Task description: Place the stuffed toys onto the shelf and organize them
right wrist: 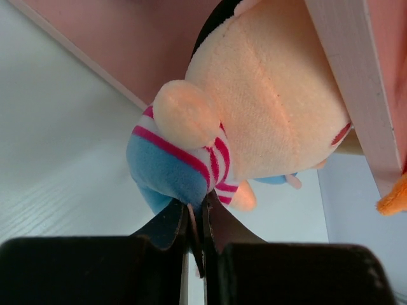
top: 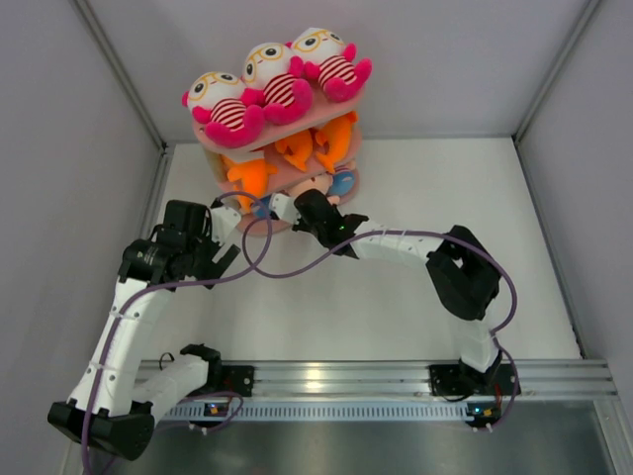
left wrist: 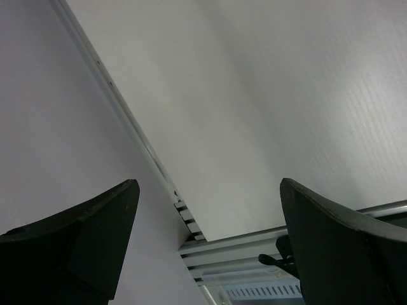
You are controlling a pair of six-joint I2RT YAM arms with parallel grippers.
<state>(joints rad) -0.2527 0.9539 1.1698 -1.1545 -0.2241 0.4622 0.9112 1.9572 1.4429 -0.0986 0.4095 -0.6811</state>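
The pink three-tier shelf stands at the back centre. Three white-faced dolls with yellow glasses sit on its top board. Orange sharks fill the middle tier. A peach-faced striped doll lies at the bottom tier. My right gripper is at that tier, shut on the doll's blue lower body. In the right wrist view the gripper pinches the blue fabric of the doll, next to the pale edge of a shelf board. My left gripper is open and empty, left of the shelf; between its fingers the table and an aluminium rail show.
Grey enclosure walls close in on the left, right and back. An aluminium rail with the arm bases runs along the near edge. A purple cable loops over the table between the arms. An orange shark's tip shows beside the shelf board's edge.
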